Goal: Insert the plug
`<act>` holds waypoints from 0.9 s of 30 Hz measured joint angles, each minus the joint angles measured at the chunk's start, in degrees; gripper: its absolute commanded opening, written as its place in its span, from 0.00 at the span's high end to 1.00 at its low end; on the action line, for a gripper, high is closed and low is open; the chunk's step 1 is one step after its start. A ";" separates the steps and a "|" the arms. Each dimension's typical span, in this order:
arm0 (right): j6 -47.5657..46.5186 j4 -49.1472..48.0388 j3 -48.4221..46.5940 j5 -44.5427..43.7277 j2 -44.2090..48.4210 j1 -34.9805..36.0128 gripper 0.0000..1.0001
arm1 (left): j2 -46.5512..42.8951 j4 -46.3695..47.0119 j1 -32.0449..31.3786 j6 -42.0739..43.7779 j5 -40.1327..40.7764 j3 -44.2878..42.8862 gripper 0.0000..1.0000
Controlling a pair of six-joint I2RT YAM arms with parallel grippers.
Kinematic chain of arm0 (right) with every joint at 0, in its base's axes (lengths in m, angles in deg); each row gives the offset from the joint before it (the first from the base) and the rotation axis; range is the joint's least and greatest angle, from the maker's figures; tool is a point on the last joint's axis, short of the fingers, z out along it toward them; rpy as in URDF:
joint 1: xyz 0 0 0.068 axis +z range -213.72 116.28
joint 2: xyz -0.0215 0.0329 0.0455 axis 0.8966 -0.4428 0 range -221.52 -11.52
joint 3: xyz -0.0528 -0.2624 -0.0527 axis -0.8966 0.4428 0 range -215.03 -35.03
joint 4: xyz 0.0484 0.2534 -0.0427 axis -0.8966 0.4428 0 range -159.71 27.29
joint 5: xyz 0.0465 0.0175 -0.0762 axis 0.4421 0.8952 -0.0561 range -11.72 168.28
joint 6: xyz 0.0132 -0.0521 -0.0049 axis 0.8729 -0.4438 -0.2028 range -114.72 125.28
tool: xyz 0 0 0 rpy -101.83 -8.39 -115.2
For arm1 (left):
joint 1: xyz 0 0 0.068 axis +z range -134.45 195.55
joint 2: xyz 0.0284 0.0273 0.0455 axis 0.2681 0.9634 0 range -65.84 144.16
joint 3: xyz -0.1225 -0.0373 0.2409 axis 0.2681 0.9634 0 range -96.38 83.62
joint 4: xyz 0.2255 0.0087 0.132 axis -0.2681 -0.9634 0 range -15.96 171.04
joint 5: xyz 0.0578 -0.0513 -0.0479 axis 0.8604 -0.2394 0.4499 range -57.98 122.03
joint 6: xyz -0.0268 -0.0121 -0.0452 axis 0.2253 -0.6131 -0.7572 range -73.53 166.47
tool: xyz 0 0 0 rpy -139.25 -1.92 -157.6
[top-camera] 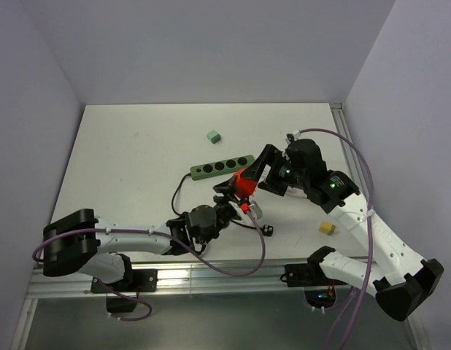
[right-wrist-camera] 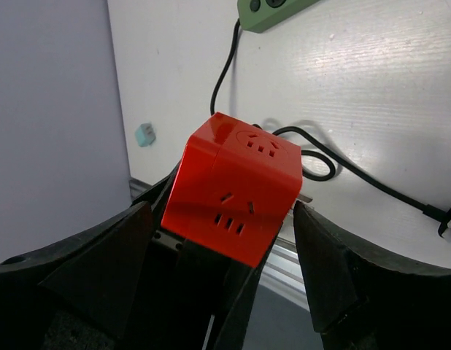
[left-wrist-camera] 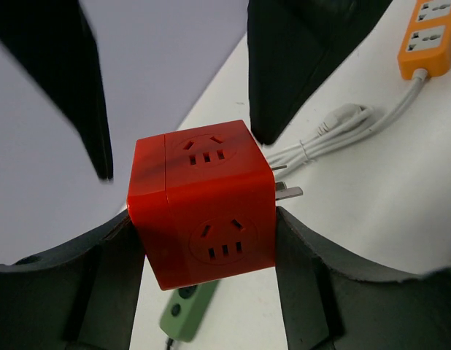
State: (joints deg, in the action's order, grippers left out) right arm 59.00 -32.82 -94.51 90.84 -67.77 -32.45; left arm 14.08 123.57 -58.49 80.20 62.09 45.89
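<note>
The plug is a red cube (top-camera: 245, 184) with socket faces and metal prongs (left-wrist-camera: 287, 191) sticking out of one side. It hangs above the table, and my left gripper (left-wrist-camera: 203, 216) is shut on its two sides from below. My right gripper (right-wrist-camera: 222, 211) faces it from the other side. Its jaws are open and straddle the cube, with a gap showing beside the right finger (right-wrist-camera: 335, 262). The green power strip (top-camera: 222, 167) lies flat on the table just behind the cube, and its black cable (right-wrist-camera: 357, 175) loops underneath.
An orange power strip (left-wrist-camera: 430, 36) with a bundled white cable (left-wrist-camera: 335, 135) lies at the table's right side. A small green block (top-camera: 214, 136) sits at the back and a yellow block (top-camera: 327, 228) at the front right. The two arms crowd together mid-table.
</note>
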 measured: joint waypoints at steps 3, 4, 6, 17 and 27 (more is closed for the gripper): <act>-1.16 0.02 0.00 0.13 -0.61 0.11 0.15 | 2.58 -0.48 -0.98 5.16 1.05 -3.61 1.00; -1.49 0.00 0.00 0.09 -0.61 0.09 0.15 | 2.91 -0.68 -1.14 6.34 1.36 -4.13 1.00; -2.16 -0.02 0.00 -0.07 -0.55 0.11 0.16 | 3.37 -0.85 -1.38 8.46 2.16 -4.74 1.00; -1.03 -1.40 1.57 0.72 -0.74 0.11 0.29 | 5.55 -0.96 -4.11 14.53 9.29 -5.35 1.00; -0.15 -4.00 3.69 0.87 -0.83 0.09 0.83 | 9.73 4.92 -5.35 19.19 15.19 -5.46 1.00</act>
State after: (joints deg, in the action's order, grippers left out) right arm 58.84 -36.82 -90.82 91.71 -68.60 -32.37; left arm 23.81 128.48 -63.84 99.39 77.28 40.42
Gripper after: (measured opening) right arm 0.701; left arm 0.670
